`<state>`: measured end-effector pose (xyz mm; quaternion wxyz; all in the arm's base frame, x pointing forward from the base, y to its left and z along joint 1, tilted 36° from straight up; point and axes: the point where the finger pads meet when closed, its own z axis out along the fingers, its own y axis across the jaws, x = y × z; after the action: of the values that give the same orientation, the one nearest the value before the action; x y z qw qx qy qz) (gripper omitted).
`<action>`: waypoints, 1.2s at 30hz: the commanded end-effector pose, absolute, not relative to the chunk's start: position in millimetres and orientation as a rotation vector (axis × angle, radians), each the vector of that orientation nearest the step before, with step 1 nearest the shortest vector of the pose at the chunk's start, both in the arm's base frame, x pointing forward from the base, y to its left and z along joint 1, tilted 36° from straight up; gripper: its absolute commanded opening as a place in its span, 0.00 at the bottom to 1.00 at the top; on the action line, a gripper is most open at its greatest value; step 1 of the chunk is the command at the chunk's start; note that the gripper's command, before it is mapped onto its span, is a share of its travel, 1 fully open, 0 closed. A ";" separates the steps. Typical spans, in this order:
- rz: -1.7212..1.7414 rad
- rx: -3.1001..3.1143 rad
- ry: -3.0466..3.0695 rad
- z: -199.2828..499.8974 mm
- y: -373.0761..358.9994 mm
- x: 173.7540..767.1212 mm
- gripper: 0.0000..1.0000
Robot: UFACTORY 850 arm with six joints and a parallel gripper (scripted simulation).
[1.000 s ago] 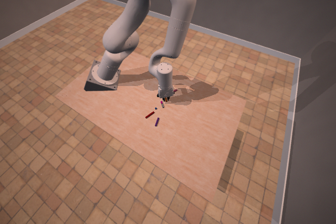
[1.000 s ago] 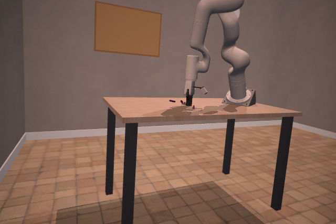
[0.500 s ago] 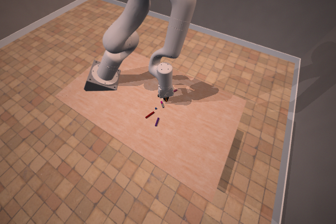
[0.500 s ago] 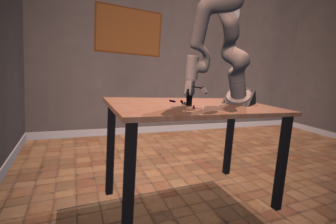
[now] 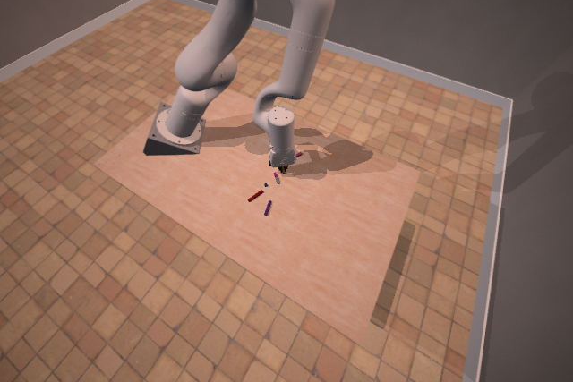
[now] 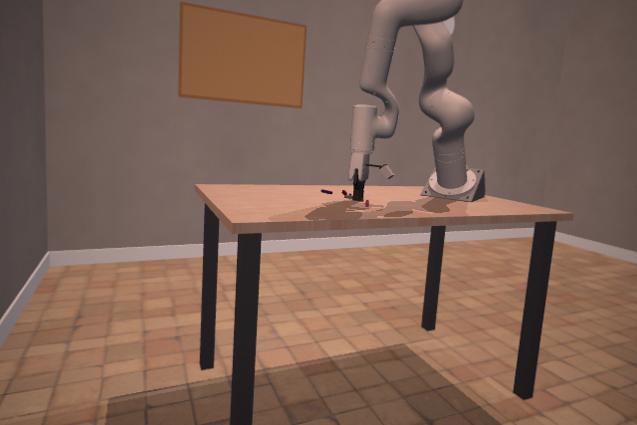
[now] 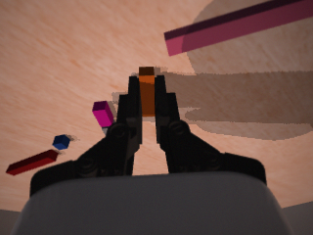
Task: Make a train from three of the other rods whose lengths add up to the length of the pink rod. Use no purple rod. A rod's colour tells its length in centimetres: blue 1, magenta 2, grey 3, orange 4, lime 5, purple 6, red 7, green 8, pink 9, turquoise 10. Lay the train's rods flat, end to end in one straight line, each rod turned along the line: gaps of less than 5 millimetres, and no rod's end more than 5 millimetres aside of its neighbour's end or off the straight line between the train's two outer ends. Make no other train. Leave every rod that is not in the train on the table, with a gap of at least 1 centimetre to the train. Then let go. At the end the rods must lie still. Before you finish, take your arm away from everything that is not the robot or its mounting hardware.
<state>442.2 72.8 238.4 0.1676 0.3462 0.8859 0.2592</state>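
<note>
A bare test room is showing here: grey walls [image 6: 514, 102], tiled floor [image 6: 334, 307], a corkboard [image 6: 241, 55], and an arm [image 6: 442, 102] standing bolted to a lone tabletop [image 6: 288, 214].

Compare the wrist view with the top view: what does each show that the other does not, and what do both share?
Only the wrist view shows the tool shut on the orange rod, with the pink rod stretching across above it. Only the top view shows the purple rod, the arm's base and the tiled floor around the table. Both show the red rod, the small blue rod and the magenta rod.
</note>
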 end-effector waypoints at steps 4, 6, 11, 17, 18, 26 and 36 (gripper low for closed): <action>0.738 0.985 2.520 238.8 72.7 442.5 0.04; 0.738 0.985 2.520 238.8 72.7 442.5 0.04; 0.738 0.985 2.520 239.0 72.7 442.4 0.04; 0.738 0.985 2.520 247.6 69.0 437.3 0.04; 0.738 0.985 2.520 250.6 67.7 435.6 0.04; 0.738 0.984 2.520 280.0 55.3 418.2 0.04; 0.738 0.985 2.520 315.9 40.1 397.1 0.04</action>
<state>405.5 45.4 300.5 0.1768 0.3453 0.8832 0.2635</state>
